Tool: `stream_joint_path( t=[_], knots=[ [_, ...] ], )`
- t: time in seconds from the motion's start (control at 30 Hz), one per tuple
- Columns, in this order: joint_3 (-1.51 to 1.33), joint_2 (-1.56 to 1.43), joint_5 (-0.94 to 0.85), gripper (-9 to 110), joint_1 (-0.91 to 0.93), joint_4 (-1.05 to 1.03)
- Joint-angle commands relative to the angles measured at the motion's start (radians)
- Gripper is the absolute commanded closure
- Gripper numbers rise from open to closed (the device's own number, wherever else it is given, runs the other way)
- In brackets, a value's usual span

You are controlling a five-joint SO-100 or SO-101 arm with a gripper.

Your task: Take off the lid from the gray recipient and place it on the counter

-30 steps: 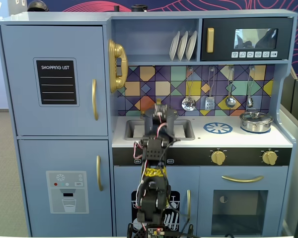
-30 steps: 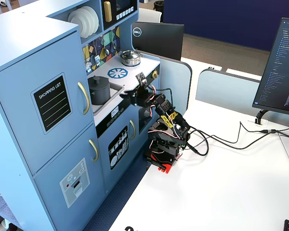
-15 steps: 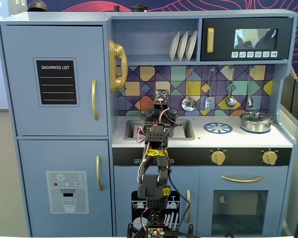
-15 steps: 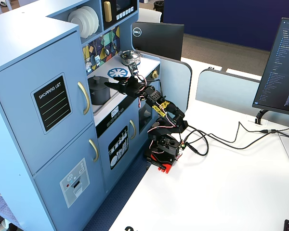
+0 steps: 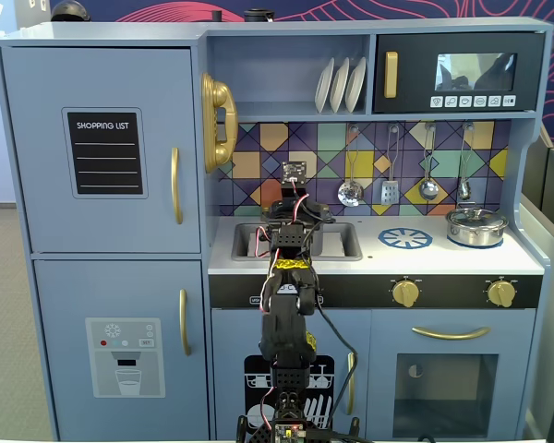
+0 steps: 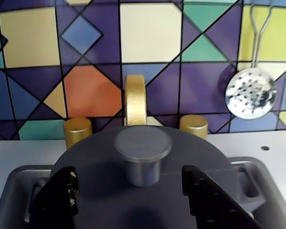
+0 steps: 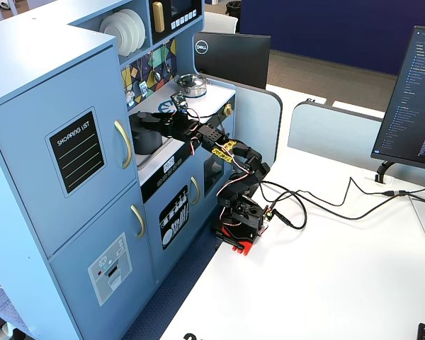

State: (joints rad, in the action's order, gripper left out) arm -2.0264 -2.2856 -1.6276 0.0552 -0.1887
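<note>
The dark gray lid [image 6: 105, 162] with its central knob [image 6: 142, 150] sits closed on the gray recipient [image 7: 147, 142], which stands in the sink cut-out of the white counter [image 5: 369, 261]. In the wrist view my gripper [image 6: 133, 193] is open just above the lid. Its black fingers [image 6: 57, 200] stand left and right of the knob, apart from it. One side handle of the pot [image 6: 248, 183] shows at the right. In a fixed view my arm [image 5: 291, 268] reaches over the counter's front edge and hides the pot.
A gold faucet [image 6: 135, 100] and two gold taps [image 6: 77, 131] stand right behind the pot. The sink rim [image 6: 16, 179] surrounds it. A shiny steel pot [image 5: 475, 226] sits at the counter's right, beside the blue burner print [image 5: 405, 239]. Utensils hang on the tiled wall [image 6: 251, 93].
</note>
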Motion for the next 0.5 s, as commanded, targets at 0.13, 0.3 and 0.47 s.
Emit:
stream_joint_path(
  t=[0.13, 0.3, 0.47],
  knots=[
    [0.118, 0.109, -0.005, 84, 0.003, 0.074],
    [0.163, 0.179, 0.000, 84, 0.005, 0.084],
    [0.212, 0.236, -0.008, 88, -0.002, 0.095]
  ],
)
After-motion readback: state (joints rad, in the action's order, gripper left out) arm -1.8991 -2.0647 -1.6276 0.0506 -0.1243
